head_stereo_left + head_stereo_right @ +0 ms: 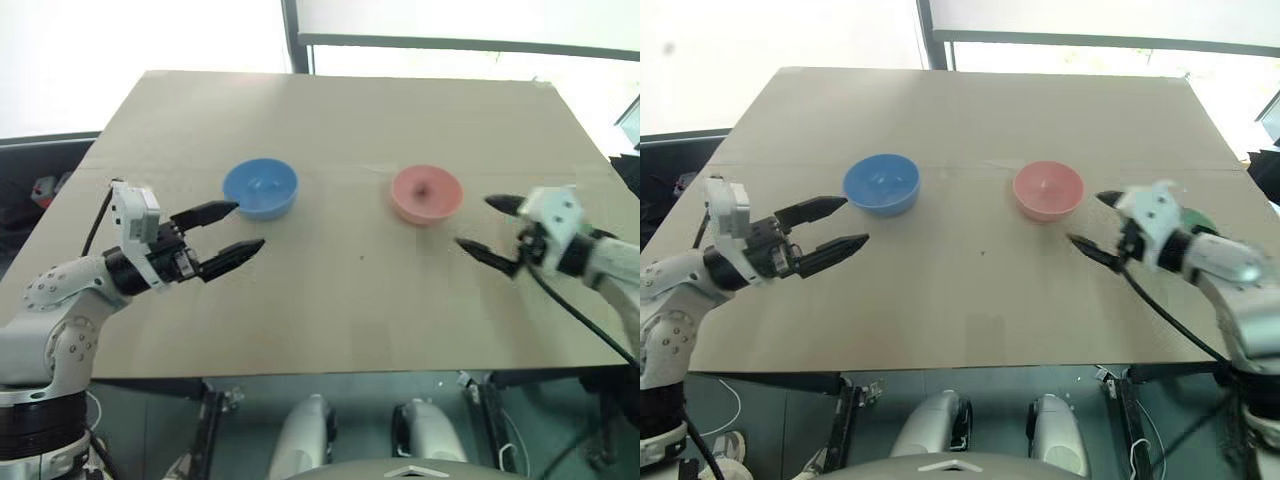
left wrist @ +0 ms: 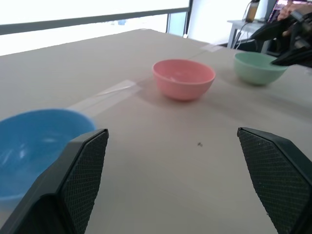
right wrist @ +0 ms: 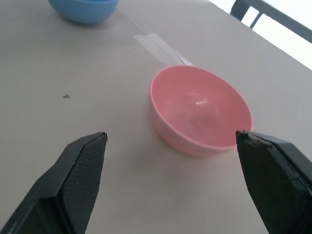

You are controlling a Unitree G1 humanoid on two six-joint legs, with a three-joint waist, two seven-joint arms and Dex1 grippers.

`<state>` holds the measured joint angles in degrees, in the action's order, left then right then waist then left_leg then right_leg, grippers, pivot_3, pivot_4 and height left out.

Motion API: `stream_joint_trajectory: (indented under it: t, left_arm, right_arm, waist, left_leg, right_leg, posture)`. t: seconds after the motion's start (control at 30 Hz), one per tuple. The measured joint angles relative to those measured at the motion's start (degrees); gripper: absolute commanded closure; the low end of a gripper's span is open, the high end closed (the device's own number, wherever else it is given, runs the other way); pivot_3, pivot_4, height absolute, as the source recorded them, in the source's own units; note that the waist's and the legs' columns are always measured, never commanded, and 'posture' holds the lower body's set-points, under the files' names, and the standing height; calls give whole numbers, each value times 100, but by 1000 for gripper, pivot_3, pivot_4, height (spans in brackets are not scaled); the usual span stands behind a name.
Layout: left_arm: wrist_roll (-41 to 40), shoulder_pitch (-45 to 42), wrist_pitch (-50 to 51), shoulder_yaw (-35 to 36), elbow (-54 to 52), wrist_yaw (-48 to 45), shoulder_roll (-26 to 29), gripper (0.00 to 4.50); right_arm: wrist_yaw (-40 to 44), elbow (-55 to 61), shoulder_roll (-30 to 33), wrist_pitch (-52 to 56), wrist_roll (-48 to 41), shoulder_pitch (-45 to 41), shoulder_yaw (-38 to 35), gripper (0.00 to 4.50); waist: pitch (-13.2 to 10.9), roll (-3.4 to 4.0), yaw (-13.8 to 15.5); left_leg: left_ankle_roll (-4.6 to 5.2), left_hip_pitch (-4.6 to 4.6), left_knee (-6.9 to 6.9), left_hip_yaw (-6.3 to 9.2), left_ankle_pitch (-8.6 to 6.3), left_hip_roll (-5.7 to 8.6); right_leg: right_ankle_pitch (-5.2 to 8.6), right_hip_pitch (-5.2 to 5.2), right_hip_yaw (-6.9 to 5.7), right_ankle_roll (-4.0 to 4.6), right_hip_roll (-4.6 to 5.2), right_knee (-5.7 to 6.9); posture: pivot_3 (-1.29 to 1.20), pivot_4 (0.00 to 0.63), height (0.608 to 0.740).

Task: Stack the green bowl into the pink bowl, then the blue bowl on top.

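Three small round plastic bowls, smooth and plain, sit upright and apart on the tan table (image 1: 340, 300). The blue bowl (image 1: 260, 188) stands toward the left, the pink bowl (image 1: 426, 193) right of centre, and the green bowl (image 2: 258, 67) beyond the pink one at the right, largely hidden behind the right arm in the head views. A clear tape strip (image 2: 109, 92) lies flat between blue and pink. The left gripper (image 1: 238, 228) hovers beside the blue bowl, jaws wide and empty. The right gripper (image 1: 487, 226) hangs near the pink bowl, likewise spread, holding nothing.
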<state>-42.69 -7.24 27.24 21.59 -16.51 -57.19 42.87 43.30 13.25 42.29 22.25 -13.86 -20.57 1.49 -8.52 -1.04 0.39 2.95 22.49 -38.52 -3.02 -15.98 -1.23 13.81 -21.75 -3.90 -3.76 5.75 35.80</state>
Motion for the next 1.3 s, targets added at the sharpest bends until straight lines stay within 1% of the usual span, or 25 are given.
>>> stream_joint_trajectory:
  t: [0.03, 0.07, 0.1, 0.13, 0.23, 0.27, 0.3, 0.33, 0.4, 0.43, 0.47, 0.5, 0.53, 0.67, 0.73, 0.77, 0.87, 0.97, 1.07, 1.17, 1.27, 1.3]
  left_arm:
    - [-52, -14, 3, -91, -119, 47, -106, 0]
    - [-79, -21, 6, -147, -186, 67, -131, 0]
    - [-135, 23, 7, -165, -301, 62, -139, 0]
    - [-141, 29, 6, -175, -335, 60, -139, 0]
    - [-192, 193, -3, -129, -435, 34, -134, 0]
    - [-222, 229, -3, -100, -477, 41, -134, 0]
    - [-245, 245, -3, -88, -514, 52, -134, 0]
    - [-256, 309, -4, -31, -573, 73, -134, 0]
    - [-261, 399, -7, 64, -648, 120, -134, 0]
    - [-263, 438, -8, 81, -676, 124, -134, 0]
    - [-263, 518, -14, 106, -722, 137, -136, 0]
    - [-263, 571, -15, 115, -749, 144, -146, 0]
    - [-263, 617, -20, 130, -770, 151, -165, 0]
    - [-261, 691, -67, 169, -774, 230, -211, 0]
    - [-260, 739, -115, 178, -776, 252, -241, 0]
    - [-257, 768, -133, 189, -776, 261, -257, 0]
    - [-251, 806, -188, 218, -777, 264, -267, 0]
    - [-248, 804, -228, 222, -775, 267, -267, 0]
    - [-247, 787, -239, 212, -775, 267, -267, 0]
    - [-248, 758, -239, 196, -775, 262, -267, 0]
    - [-248, 736, -239, 149, -772, 237, -266, 0]
    - [-249, 728, -238, 120, -770, 224, -266, 0]
  right_arm:
    - [-17, -430, -210, -258, 379, -345, 437, 66]
    - [-24, -619, -308, -373, 540, -474, 624, 66]
    - [-14, -1082, -554, -625, 823, -776, 960, 66]
    - [-10, -1221, -623, -696, 898, -858, 1043, 66]
    - [50, -2144, -915, -1216, 1327, -1399, 1416, 829]
    - [73, -2563, -1025, -1408, 1464, -1662, 1522, 1403]
    - [81, -2794, -1085, -1500, 1544, -1801, 1570, 1778]
    - [113, -3142, -1180, -1683, 1630, -2006, 1620, 2250]
    - [134, -3609, -1307, -1951, 1758, -2260, 1652, 3027]
    - [145, -3718, -1337, -2039, 1788, -2304, 1652, 3331]
    - [186, -3850, -1374, -2167, 1812, -2349, 1654, 3918]
    - [220, -3927, -1393, -2246, 1823, -2358, 1653, 4313]
    - [265, -4013, -1416, -2293, 1843, -2357, 1660, 4423]
    - [361, -4138, -1480, -2419, 1895, -2363, 1657, 4423]
    - [477, -4005, -1503, -2388, 1831, -2333, 1638, 4423]
    - [616, -3740, -1515, -2306, 1724, -2256, 1617, 4423]
    - [1181, -2373, -1546, -1598, 1203, -1850, 1633, 4423]
    - [1490, -1233, -1544, -997, 993, -1431, 1910, 4423]
    - [1589, -860, -1561, -569, 962, -1156, 2169, 3377]
    - [1470, -871, -1543, -523, 1124, -1061, 2217, 1908]
    - [1156, -837, -1497, -614, 1315, -976, 2127, 655]
    - [1074, -699, -1477, -479, 1267, -879, 1974, 655]
  waist:
    - [0, -2, -16]
    - [-1, -3, -13]
    - [-1, -2, -8]
    - [-1, -2, -6]
    - [-4, 0, -14]
    - [-5, 0, -35]
    - [-5, 0, -38]
    - [-5, 1, -49]
    - [-5, 1, -70]
    - [-5, 1, -74]
    - [-5, 1, -86]
    - [-5, 1, -94]
    - [-5, 1, -101]
    - [-7, 5, -117]
    - [-8, 5, -120]
    - [-8, 5, -121]
    - [-7, 5, -107]
    - [-6, 4, -93]
    - [-6, 3, -91]
    - [-5, 2, -97]
    - [-4, 1, -96]
    - [-5, 2, -85]
  left_leg:
    - [0, 1, 0, 1, 0, -1]
    - [0, 5, 0, 6, 0, 0]
    - [-1, 14, 2, 7, 1, -1]
    - [-1, 17, 2, 8, 1, 0]
    - [-1, 31, 6, 9, 0, 2]
    - [-1, 31, 5, 10, 0, 2]
    - [-1, 31, 4, 11, 1, 2]
    - [-2, 27, 3, 12, 1, 1]
    - [-6, 26, 3, 15, 4, 0]
    - [-6, 24, 3, 16, 4, 0]
    - [-7, 24, 3, 15, 4, 0]
    - [-7, 24, 3, 15, 4, -1]
    - [-7, 25, 4, 15, 4, -1]
    - [-8, 23, 3, 14, 4, -1]
    - [-8, 23, 4, 15, 5, -3]
    - [-9, 23, 6, 15, 5, -4]
    - [-9, 26, 11, 20, 4, -6]
    - [-9, 27, 9, 22, 4, -2]
    - [-8, 23, -2, 22, 4, 0]
    - [-12, 15, -3, 22, 6, 0]
    - [-14, 15, 0, 22, 7, -1]
    - [-13, 20, 1, 23, 7, -1]
  right_leg:
    - [0, -1, 0, 0, -2, 0]
    - [0, -2, -5, 1, -2, -1]
    - [1, -11, -7, 1, -4, -2]
    - [0, -11, -8, 1, -4, -1]
    - [-1, -14, -15, -1, -2, -3]
    - [0, -14, -18, -1, -1, -10]
    - [0, -13, -19, -1, -2, -11]
    - [0, -12, -20, -1, -2, -16]
    - [0, -11, -23, 0, -3, -14]
    - [0, -9, -23, 0, -3, -14]
    - [0, -10, -23, 0, -3, -12]
    - [0, -10, -23, 0, -3, -10]
    - [0, -10, -23, 0, -3, -8]
    - [0, -10, -21, 0, -3, -7]
    - [0, -11, -21, 0, -4, -6]
    - [0, -11, -21, 0, -4, -4]
    - [0, -10, -27, 0, -5, -1]
    - [0, -7, -31, 0, 0, -2]
    - [0, -7, -30, 0, 2, -5]
    - [0, -6, -28, 1, 0, 3]
    - [0, -7, -27, 1, -3, 3]
    - [0, -9, -27, 1, -2, 1]
  posture:
    - [0, 150, 740]
    - [0, 150, 740]
    - [0, 150, 740]
    - [0, 150, 740]
    - [0, 150, 740]
    - [0, 150, 740]
    - [0, 150, 740]
    - [0, 150, 740]
    - [0, 150, 740]
    - [0, 150, 740]
    - [0, 150, 740]
    - [0, 150, 740]
    - [0, 150, 740]
    - [0, 150, 740]
    - [0, 150, 740]
    - [0, 150, 740]
    - [0, 150, 740]
    - [0, 150, 740]
    - [0, 150, 740]
    - [0, 150, 740]
    - [0, 150, 740]
    - [0, 150, 740]
